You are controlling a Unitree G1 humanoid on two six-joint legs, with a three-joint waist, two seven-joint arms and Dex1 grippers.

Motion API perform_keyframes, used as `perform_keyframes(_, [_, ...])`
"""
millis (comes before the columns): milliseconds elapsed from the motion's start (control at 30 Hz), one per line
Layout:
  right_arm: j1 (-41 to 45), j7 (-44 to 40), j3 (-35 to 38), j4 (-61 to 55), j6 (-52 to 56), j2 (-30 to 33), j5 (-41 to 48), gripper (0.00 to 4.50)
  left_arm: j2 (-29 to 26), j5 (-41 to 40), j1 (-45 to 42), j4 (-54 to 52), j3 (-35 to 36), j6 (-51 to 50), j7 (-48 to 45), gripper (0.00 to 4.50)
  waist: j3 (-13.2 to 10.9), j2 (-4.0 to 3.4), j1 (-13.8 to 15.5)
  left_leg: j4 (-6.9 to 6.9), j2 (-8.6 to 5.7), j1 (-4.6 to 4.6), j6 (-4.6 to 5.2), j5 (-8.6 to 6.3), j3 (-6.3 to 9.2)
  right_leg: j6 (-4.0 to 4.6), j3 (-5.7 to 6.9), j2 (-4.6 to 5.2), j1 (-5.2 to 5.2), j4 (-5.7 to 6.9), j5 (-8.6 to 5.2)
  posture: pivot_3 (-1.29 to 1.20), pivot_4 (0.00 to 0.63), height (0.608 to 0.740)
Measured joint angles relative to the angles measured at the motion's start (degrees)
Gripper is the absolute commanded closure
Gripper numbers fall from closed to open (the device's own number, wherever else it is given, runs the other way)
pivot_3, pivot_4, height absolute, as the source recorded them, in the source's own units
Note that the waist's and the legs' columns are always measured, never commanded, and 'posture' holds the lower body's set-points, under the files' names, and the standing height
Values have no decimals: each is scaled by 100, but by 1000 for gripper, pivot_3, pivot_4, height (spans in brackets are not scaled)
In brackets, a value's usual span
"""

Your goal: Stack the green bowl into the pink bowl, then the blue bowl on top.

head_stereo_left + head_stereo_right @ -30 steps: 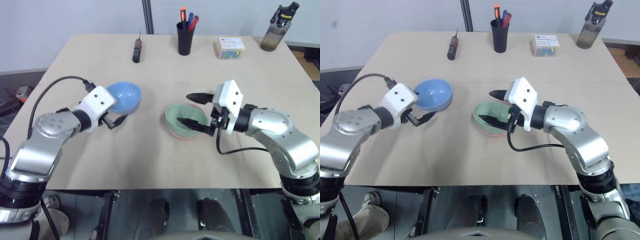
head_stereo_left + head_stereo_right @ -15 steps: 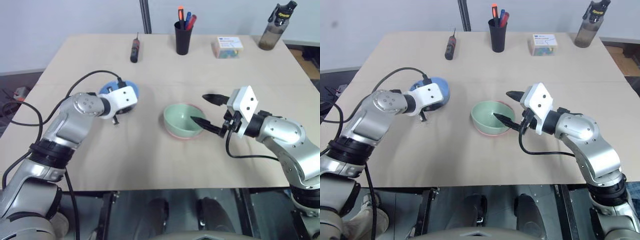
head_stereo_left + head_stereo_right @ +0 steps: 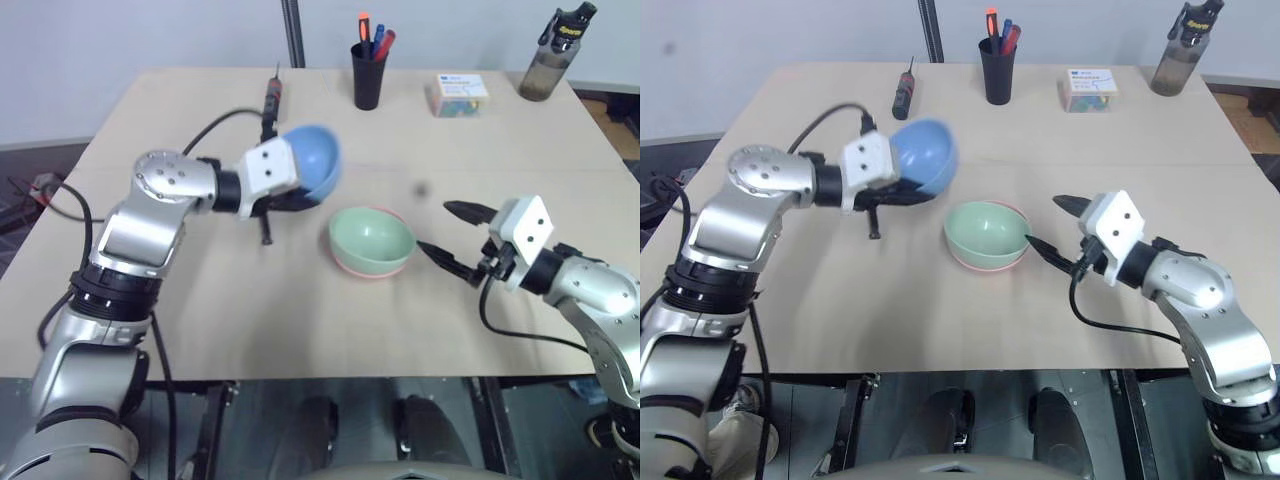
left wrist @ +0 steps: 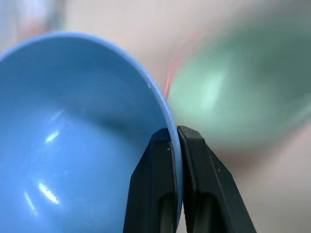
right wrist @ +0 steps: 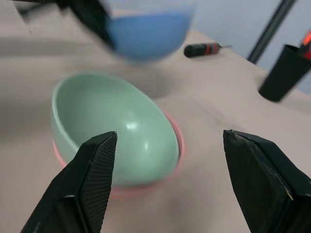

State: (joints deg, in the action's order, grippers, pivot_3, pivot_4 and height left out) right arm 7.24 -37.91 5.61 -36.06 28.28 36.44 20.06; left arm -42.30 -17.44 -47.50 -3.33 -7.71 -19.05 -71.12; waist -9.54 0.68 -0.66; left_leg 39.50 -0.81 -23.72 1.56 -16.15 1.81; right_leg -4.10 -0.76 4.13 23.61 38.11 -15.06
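The blue bowl [image 3: 312,160] hangs tilted above the table, just left of and above the other two bowls. My left gripper [image 4: 175,131] is shut on its rim, one finger inside the bowl and one outside. The green bowl [image 3: 372,236] sits nested in the pink bowl [image 3: 364,270], whose rim peeks out underneath, near the table's middle. My right gripper [image 3: 435,226] stands open a short way right of the nested bowls, pointing at them with nothing between its fingers [image 5: 92,179].
Along the table's far edge lie a screwdriver [image 3: 272,96], a black pen cup [image 3: 368,78], a small box [image 3: 458,95] and a dark bottle [image 3: 548,58]. Bare tabletop [image 3: 300,320] stretches in front of the bowls.
My left gripper shut on the blue bowl's rim, lifted it off the table and carried it right toward the green bowl. My right gripper drew back to the right, still open.
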Motion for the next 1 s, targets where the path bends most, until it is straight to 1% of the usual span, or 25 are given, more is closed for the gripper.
perform_keyframes(67, [-304,100,235,-95,-51,16,-67,841,-23,-199,-202,7,7,-84,-335,4461,1,-2,-31,0,-4,10,0,0,-8,0,-10,-5,-2,10,0,0,150,740])
perform_keyframes(133, [-422,160,363,-179,-68,20,-78,841,-23,-215,-246,60,-46,-6,-586,4461,2,-4,-53,-1,-3,19,0,0,-15,0,-17,-7,-3,19,-1,0,150,740])
perform_keyframes(200, [-522,277,463,-302,-64,20,-97,841,35,-178,-329,244,-266,165,-891,4461,2,-3,-41,0,-3,23,1,0,-16,0,-18,-8,-5,26,-1,0,150,740])
perform_keyframes(267, [-551,329,466,-398,-61,20,-109,841,68,-135,-358,355,-402,238,-1004,4461,2,-4,-34,3,-3,24,2,0,-17,0,-19,-8,-4,28,-1,0,150,740])
perform_keyframes(300, [-580,390,468,-500,-21,20,-110,841,178,-79,-374,537,-511,347,-1205,4461,2,-3,-24,7,-4,23,3,-1,-16,0,-19,-8,-6,29,-1,0,150,740])
perform_keyframes(400, [-629,523,473,-676,66,19,-110,841,460,-159,-469,882,-639,360,-1596,3354,2,-3,-19,16,-4,15,2,0,-12,0,-14,-8,-4,29,-1,0,150,740])
perform_keyframes(433, [-629,532,473,-685,71,20,-110,841,464,-177,-485,900,-640,360,-1619,3066,1,-3,-19,17,-4,14,2,0,-11,0,-14,-8,-4,29,-1,0,150,740])
perform_keyframes(467, [-635,569,473,-699,107,19,-111,841,495,-178,-555,984,-639,375,-1661,2624,2,-3,-18,17,-4,14,2,0,-10,0,-14,-8,-4,30,-1,0,150,740])
perform_keyframes(567, [-635,612,463,-706,179,19,-108,841,563,-173,-693,1137,-632,466,-1693,1512,2,-3,-19,18,-4,16,3,-1,-11,0,-15,-8,-4,30,-1,0,150,740])
perform_keyframes(667, [-635,592,425,-706,248,20,-64,841,629,-154,-665,1197,-539,521,-1451,356,1,-3,-23,18,-3,15,3,-1,-10,0,-15,-8,-4,32,-1,0,150,740])
perform_keyframes(700, [-636,566,424,-703,264,34,-36,841,688,-134,-602,1207,-361,554,-1139,44,2,-3,-23,19,-2,15,3,-1,-10,0,-15,-7,-4,32,-1,0,150,740])
perform_keyframes(733, [-637,543,424,-695,266,50,-21,841,704,-132,-552,1217,-239,553,-937,44,2,-3,-25,19,-2,15,3,-1,-10,0,-15,-7,-4,32,-1,0,150,740])
perform_keyframes(800, [-641,334,445,-570,281,155,148,841,709,-210,-117,1104,265,556,-412,44,4,-6,-56,17,2,24,4,-2,-20,0,-27,-7,-5,34,-1,0,150,740])
perform_keyframes(833, [-662,180,506,-429,289,262,271,294,630,-260,273,1029,505,480,-194,0,4,-7,-80,15,3,28,4,-2,-23,0,-30,-7,-5,36,-1,0,150,740])
perform_keyframes(867, [-683,73,645,-283,299,294,388,67,547,-307,609,1000,686,409,-59,0,3,-6,-86,14,6,28,4,-2,-22,0,-29,-7,-5,39,-1,0,150,740])
perform_keyframes(1000, [-766,-361,1247,5,415,422,1125,67,130,-649,1911,454,1416,-65,265,0,2,-5,-85,14,21,25,10,-5,-20,0,-28,-4,-4,37,-1,0,150,740])
